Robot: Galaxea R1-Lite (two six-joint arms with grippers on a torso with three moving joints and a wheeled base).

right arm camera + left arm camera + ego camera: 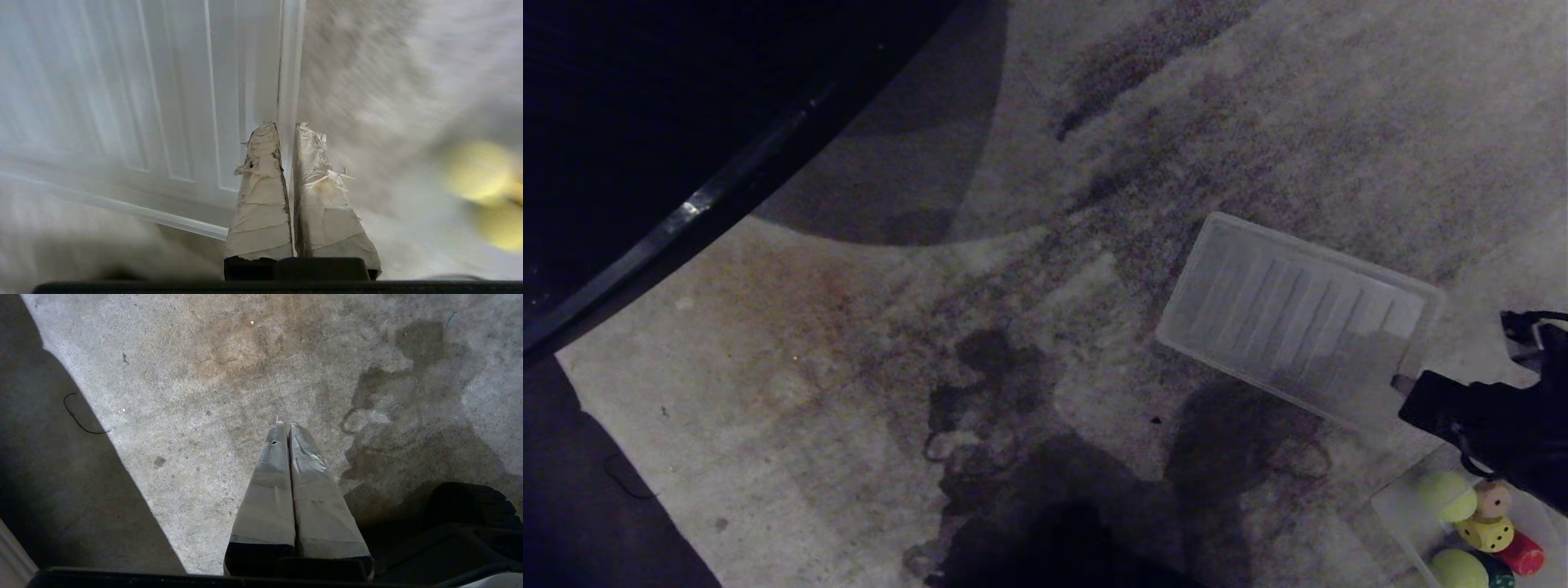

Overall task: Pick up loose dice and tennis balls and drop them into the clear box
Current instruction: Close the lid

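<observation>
The clear box [1390, 508] sits on the carpet at the bottom right corner of the head view. Inside it lie two tennis balls [1447, 495] [1459, 569], a pale yellow die [1486, 532] and a beige die [1493, 498]. My right gripper [1403, 382] hangs just above and left of the box, over the near corner of the ribbed lid. It is shut with the lid's edge between its fingers [261, 163]. A blurred tennis ball [478, 171] shows off to one side in the right wrist view. My left gripper [285, 424] is shut and empty above bare carpet.
A flat ribbed clear lid [1298, 318] is held above the stained carpet beside the box, and fills much of the right wrist view [143, 81]. A red object [1523, 555] also lies in the box. Dark furniture with a shiny edge [686, 204] fills the upper left.
</observation>
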